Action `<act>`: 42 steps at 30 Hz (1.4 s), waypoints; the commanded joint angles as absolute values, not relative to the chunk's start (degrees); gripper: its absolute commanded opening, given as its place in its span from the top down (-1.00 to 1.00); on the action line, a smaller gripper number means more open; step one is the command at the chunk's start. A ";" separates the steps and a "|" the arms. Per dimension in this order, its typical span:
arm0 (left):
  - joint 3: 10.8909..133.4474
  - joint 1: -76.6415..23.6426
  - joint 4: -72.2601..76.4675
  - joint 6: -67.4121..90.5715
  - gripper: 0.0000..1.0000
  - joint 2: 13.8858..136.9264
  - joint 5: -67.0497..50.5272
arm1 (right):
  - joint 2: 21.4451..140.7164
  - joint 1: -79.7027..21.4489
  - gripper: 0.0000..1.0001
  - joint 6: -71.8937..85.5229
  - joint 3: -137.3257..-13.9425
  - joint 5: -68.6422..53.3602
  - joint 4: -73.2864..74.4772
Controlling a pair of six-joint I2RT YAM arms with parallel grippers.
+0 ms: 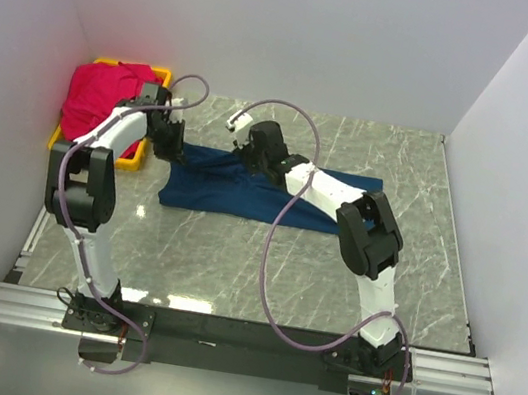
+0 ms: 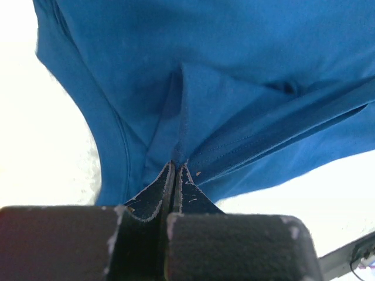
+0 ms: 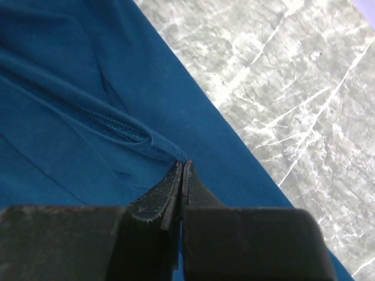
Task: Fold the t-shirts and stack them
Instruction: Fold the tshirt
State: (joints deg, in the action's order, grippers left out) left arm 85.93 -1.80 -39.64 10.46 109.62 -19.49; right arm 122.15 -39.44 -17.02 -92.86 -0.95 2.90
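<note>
A navy blue t-shirt [image 1: 254, 196] lies spread across the middle of the marble table, a fold of it lifted. My left gripper [image 1: 165, 140] is shut on a hemmed fold of that shirt at its far left corner; in the left wrist view the gripper [image 2: 177, 165] pinches blue cloth [image 2: 234, 76]. My right gripper [image 1: 251, 155] is shut on a fold of the shirt, in from its far edge; the right wrist view shows the gripper [image 3: 181, 164] closed on a hemmed edge of the cloth [image 3: 70, 88]. A red-pink t-shirt [image 1: 104, 95] lies bunched in the bin at the far left.
A yellow plastic bin [image 1: 139, 154] stands at the far left against the wall, under the red-pink shirt. White walls enclose the table on three sides. Grey marble tabletop [image 1: 233, 263] shows in front of the navy shirt and to its right [image 3: 304, 88].
</note>
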 commanded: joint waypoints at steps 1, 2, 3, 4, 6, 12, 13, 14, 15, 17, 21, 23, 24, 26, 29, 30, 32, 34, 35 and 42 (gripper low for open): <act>83.15 -1.14 -40.42 9.50 0.97 105.91 -17.58 | 118.30 -37.97 1.00 -18.10 -91.50 0.18 0.79; 82.80 -1.14 -40.78 9.14 0.96 106.00 -17.23 | 118.21 -38.06 1.00 -18.28 -91.58 -1.04 1.57; 82.27 -1.23 -41.04 8.88 0.96 105.91 -16.97 | 118.30 -38.06 1.00 -18.37 -91.76 -1.49 2.37; 81.13 -1.14 -41.04 8.18 0.95 105.82 -16.70 | 118.74 -38.14 1.00 -18.80 -92.19 -2.54 3.59; 80.07 -1.14 -41.31 7.30 0.78 105.12 -16.70 | 119.09 -38.06 1.00 -19.51 -93.51 -3.25 7.72; 80.68 -1.05 -39.12 1.59 -0.04 97.75 -23.44 | 109.55 -33.06 -0.09 -18.64 -90.89 -10.09 16.78; 81.29 -1.23 -38.68 0.62 -0.14 96.95 -25.12 | 107.77 -29.48 -0.18 -18.55 -90.27 -12.02 18.09; 82.08 -1.49 -38.41 -1.39 -0.25 96.51 -26.27 | 106.10 -27.70 -0.18 -18.81 -89.92 -15.61 21.85; 82.96 -2.63 -37.71 -2.28 -0.30 96.33 -27.41 | 104.78 -26.03 -0.18 -19.24 -89.65 -16.78 24.06; 86.21 -4.65 -37.35 -4.21 -0.37 97.98 -29.44 | 101.26 -20.41 -0.17 -21.26 -88.69 -19.50 30.54; 93.14 -12.02 -36.48 -5.36 -0.32 103.44 -31.55 | 98.79 -9.25 -0.01 -27.66 -87.01 -23.81 40.67; 94.83 -14.40 -35.25 -6.06 -0.26 106.77 -32.77 | 99.58 -2.16 0.06 -29.61 -87.36 -24.96 45.67; 96.23 -16.42 -34.72 -6.33 -0.24 107.83 -32.87 | 101.06 -0.37 0.09 -31.88 -87.97 -25.40 47.27; 97.90 -18.01 -33.93 -5.98 -0.19 111.42 -32.17 | 102.74 4.37 0.17 -33.48 -89.64 -25.23 50.34; 101.77 -20.03 -35.15 -5.19 -0.17 116.34 -32.00 | 105.90 6.15 0.22 -36.64 -91.40 -23.21 52.73; 103.60 -20.82 -35.94 -5.19 -0.18 117.50 -31.38 | 107.04 6.41 0.21 -37.96 -91.49 -22.59 53.00; 105.20 -21.44 -37.87 -5.45 -0.23 120.13 -29.28 | 108.01 6.42 0.18 -39.11 -91.58 -20.57 53.00; 105.21 -21.62 -38.23 -5.45 -0.26 121.02 -28.83 | 109.33 6.42 0.14 -40.43 -91.84 -19.08 52.65; 104.86 -21.53 -37.88 -5.28 -0.27 120.85 -28.39 | 109.86 6.42 0.14 -40.78 -91.93 -18.55 52.47; 102.83 -21.53 -37.97 -5.80 -0.31 121.29 -25.06 | 114.16 5.98 0.05 -41.84 -91.41 -15.30 49.93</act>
